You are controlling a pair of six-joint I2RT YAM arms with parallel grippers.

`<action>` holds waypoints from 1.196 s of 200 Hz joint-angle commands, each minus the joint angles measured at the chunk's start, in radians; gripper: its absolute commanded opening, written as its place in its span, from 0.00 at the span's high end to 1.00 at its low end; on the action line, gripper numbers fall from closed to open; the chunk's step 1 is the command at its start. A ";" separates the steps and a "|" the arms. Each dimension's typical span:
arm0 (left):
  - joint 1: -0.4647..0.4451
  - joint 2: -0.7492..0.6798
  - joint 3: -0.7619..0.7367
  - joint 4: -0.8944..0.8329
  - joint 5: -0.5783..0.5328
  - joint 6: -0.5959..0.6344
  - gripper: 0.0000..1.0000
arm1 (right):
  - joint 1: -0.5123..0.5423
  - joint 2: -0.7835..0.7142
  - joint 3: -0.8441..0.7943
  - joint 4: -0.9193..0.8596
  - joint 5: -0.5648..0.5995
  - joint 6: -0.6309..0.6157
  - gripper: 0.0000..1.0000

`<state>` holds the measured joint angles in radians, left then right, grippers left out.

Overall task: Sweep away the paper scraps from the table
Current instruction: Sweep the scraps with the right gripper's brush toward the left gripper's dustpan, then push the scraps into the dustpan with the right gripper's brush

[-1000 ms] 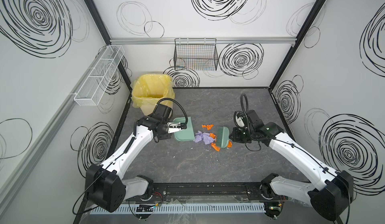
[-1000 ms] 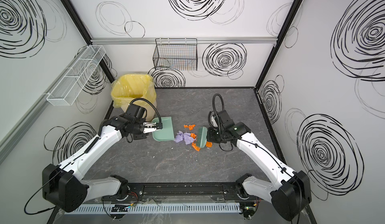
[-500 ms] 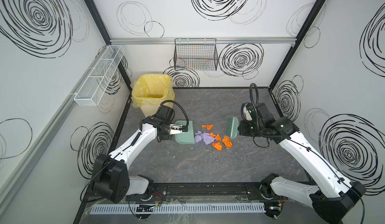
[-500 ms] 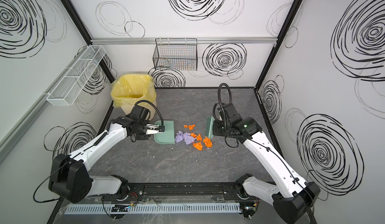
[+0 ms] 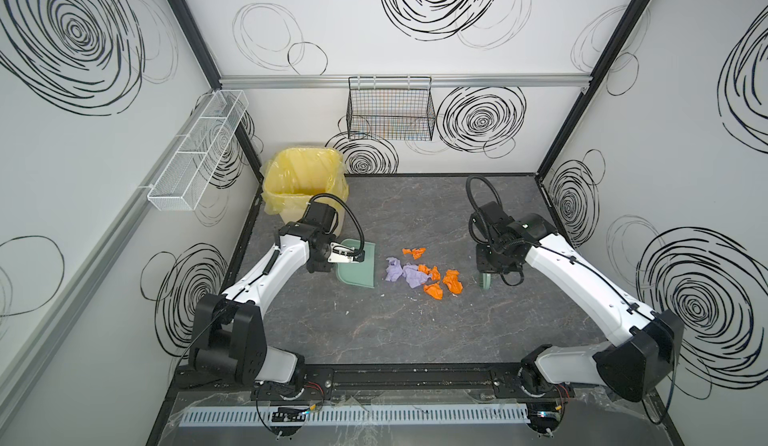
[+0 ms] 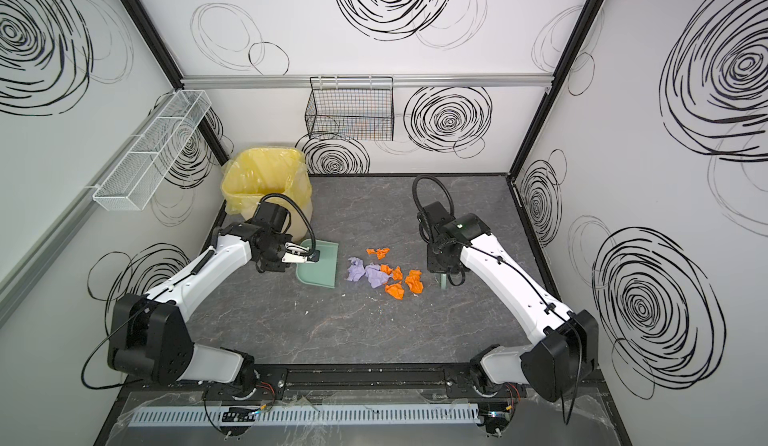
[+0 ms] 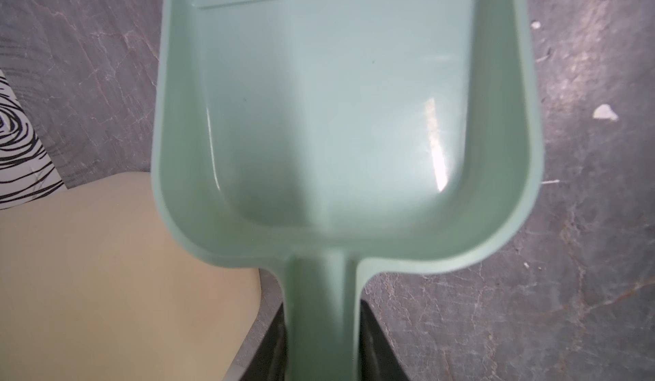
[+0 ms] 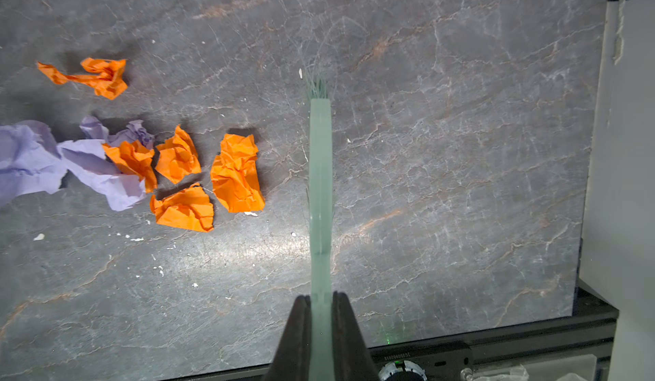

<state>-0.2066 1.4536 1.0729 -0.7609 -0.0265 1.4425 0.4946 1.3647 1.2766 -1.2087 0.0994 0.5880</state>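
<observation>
My left gripper clamps the mint plastic dustpan by its handle; right gripper pinches the slim mint brush. I'd press bristles onto the grey marbled bench and drag the crumpled orange-lilac paper scraps panward.

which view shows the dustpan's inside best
The left wrist view: the dustpan fills the frame, its inside empty. Both top views show it small, its handle end hidden under the left gripper. The right wrist view misses it.
</observation>
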 commanded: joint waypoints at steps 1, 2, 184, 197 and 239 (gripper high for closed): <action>0.000 0.045 0.004 -0.001 0.015 0.040 1.00 | 0.007 0.030 0.006 -0.044 0.029 0.040 1.00; 0.000 0.047 0.006 -0.001 0.016 0.038 1.00 | 0.009 0.031 0.006 -0.044 0.029 0.041 1.00; -0.129 0.259 0.113 0.050 0.047 -0.084 1.00 | 0.298 0.325 0.149 0.116 -0.067 0.179 1.00; -0.136 0.264 0.111 0.056 0.056 -0.105 1.00 | 0.310 0.341 0.163 0.128 -0.077 0.179 1.00; -0.164 0.269 0.086 0.079 0.090 -0.164 1.00 | 0.341 0.381 0.212 0.156 -0.101 0.181 1.00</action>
<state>-0.3504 1.7096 1.1675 -0.6998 0.0307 1.3239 0.8165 1.7096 1.4548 -1.0721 0.0368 0.7479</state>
